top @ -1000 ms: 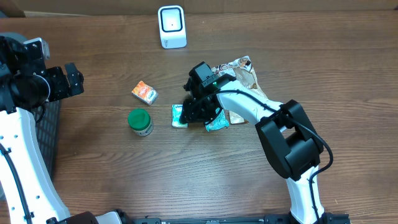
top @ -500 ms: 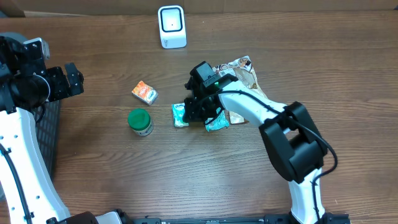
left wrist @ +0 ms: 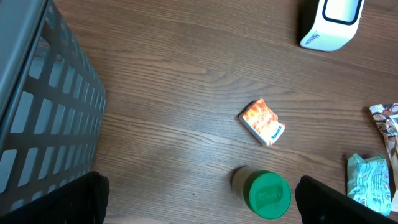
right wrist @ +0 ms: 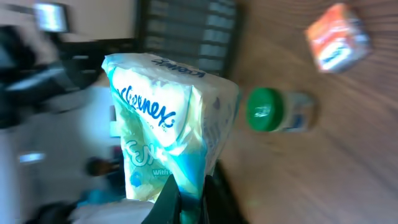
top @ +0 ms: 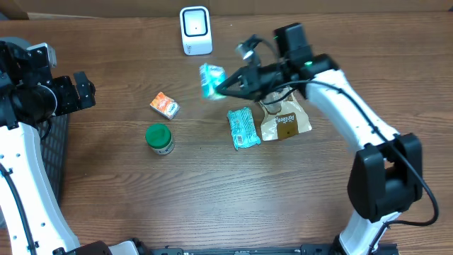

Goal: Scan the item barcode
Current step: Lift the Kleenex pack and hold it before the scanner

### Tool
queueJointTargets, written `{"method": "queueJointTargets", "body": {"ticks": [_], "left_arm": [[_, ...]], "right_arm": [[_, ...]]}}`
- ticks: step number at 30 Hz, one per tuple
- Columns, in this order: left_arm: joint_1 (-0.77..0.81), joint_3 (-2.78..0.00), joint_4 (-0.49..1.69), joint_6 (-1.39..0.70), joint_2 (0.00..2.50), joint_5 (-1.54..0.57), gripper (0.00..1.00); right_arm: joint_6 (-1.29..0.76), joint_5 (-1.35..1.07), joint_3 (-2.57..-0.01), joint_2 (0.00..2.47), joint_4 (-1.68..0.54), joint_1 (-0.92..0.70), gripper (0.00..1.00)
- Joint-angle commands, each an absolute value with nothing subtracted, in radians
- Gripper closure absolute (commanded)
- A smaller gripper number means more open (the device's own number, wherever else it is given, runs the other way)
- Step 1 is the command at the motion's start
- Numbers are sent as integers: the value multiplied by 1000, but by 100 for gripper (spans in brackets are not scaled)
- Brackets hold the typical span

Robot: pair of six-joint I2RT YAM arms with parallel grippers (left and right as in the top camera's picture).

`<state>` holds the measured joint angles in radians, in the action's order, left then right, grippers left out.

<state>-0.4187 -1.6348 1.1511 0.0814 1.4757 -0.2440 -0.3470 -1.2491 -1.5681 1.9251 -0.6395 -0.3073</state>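
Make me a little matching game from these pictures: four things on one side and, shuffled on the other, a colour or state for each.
Things:
1. tissue pack
2. jar
3. small box
4. scanner

Descriptions:
a. white, at the far edge of the table
b. green lid, standing upright
c. orange, lying flat
d. held up in the right pincer

Pairs: 1-d, 2-b, 3-c, 4-a.

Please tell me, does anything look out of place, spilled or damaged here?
Nothing looks spilled or damaged. Only the tissue pack stands out: the right gripper pinches it by one end, above the table.
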Motion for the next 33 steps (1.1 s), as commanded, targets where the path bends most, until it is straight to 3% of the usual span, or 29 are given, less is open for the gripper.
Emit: {"method": "queueJointTargets", "body": {"ticks": [1,7,15,22,27,33], "left_arm": [[-416,-1638,1148,94,1480,-255,0],[-416,-1638,1149,94,1480,-255,1],[-416,-1638,1149,94,1480,-255,1],[-416,-1638,1149,94,1480,-255,0],[-416,-1638,1148,94,1480,-255,0],[-416,-1638,1149,94,1480,-255,0]], "right_arm": [[-341,-1453,-1579,1911,-637,-265,96],[-352,-1391,-1579,1911,-638,-233,96],[-443,-673,-1627,1914,-744,-311,96],[-400,-184,-1988,2012,-971,-423,96],[-225,84,-2202,2120,-939,-484,96],[147,367,-2205,2216,-662,-544,96]]}}
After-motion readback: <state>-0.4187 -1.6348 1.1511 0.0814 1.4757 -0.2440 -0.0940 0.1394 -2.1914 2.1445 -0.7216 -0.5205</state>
